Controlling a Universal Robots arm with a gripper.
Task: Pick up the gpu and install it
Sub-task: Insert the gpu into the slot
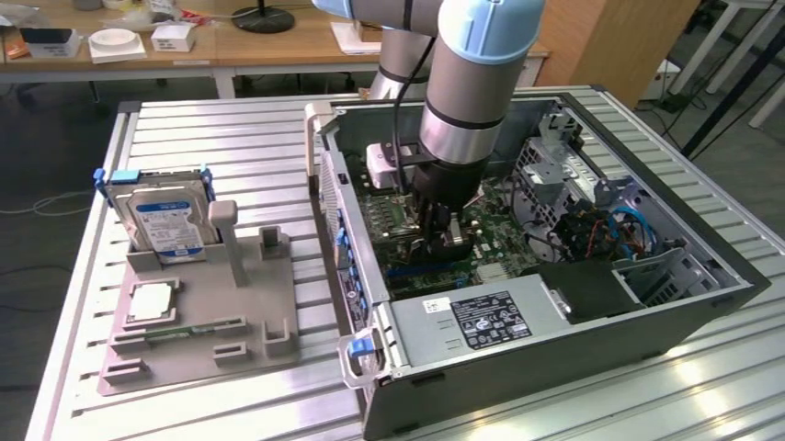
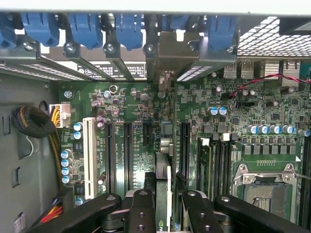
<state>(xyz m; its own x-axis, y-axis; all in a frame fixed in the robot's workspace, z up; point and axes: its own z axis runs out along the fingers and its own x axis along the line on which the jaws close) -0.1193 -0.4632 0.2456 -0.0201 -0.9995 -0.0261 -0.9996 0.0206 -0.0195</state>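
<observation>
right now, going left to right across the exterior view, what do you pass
hard drive in its stand → grey fixture tray → open computer case, with the gripper inside it holding the gpu edge-on over the motherboard

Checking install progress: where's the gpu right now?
The gpu stands on edge between the gripper fingers, inside the open computer case, over the motherboard's expansion slots. In the exterior view the gripper is in the case's left part.
</observation>
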